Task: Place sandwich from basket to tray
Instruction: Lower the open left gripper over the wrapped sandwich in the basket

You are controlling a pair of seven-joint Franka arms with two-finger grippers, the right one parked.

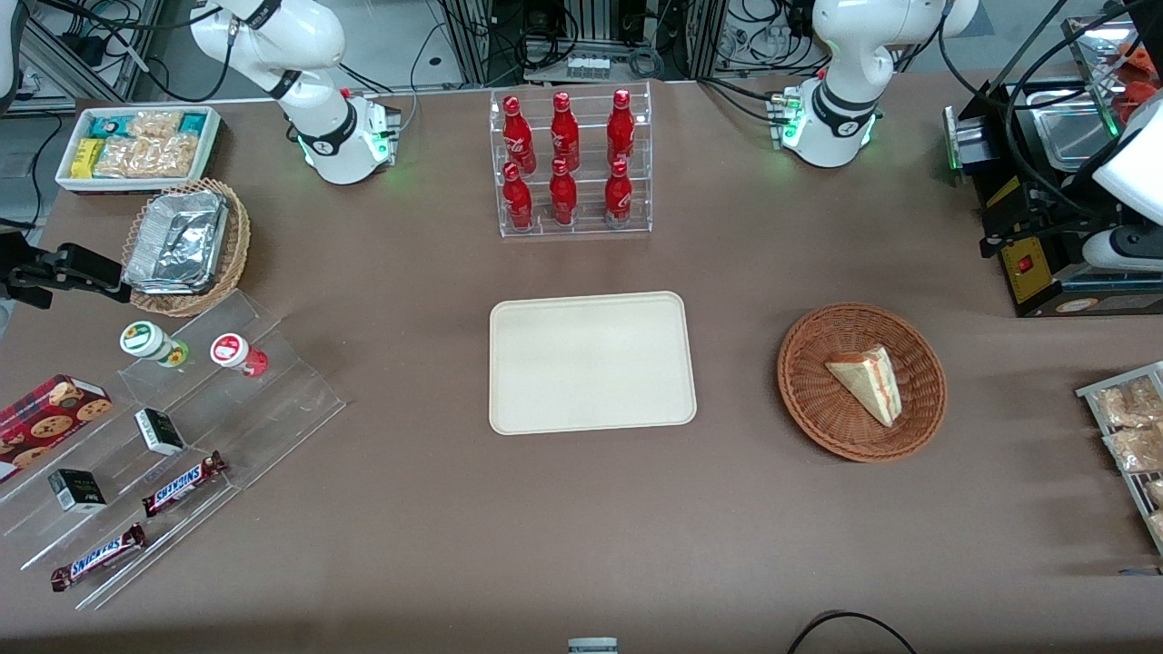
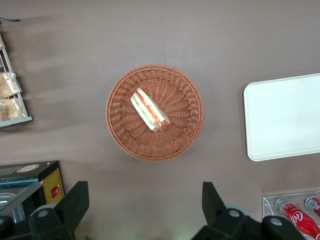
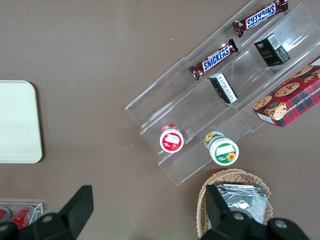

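My pincer [image 2: 145, 205] released, high above basket [image 2: 125, 135]. Sandwich [image 2: 150, 110] in basket centre. Tray [image 1: 592, 361] at basket's 9 o'clock, apart.

tool [image 2: 145, 212]: we see only its two dark fingers [image 2: 74, 200], spread wide, with the rest cut off by the frame edge
tray [image 2: 282, 117]: cut by the frame edge in the left wrist view
bottle rack [image 2: 295, 212]: only one corner shows
sandwich [image 1: 868, 381]: in the front view, we can make out its filling
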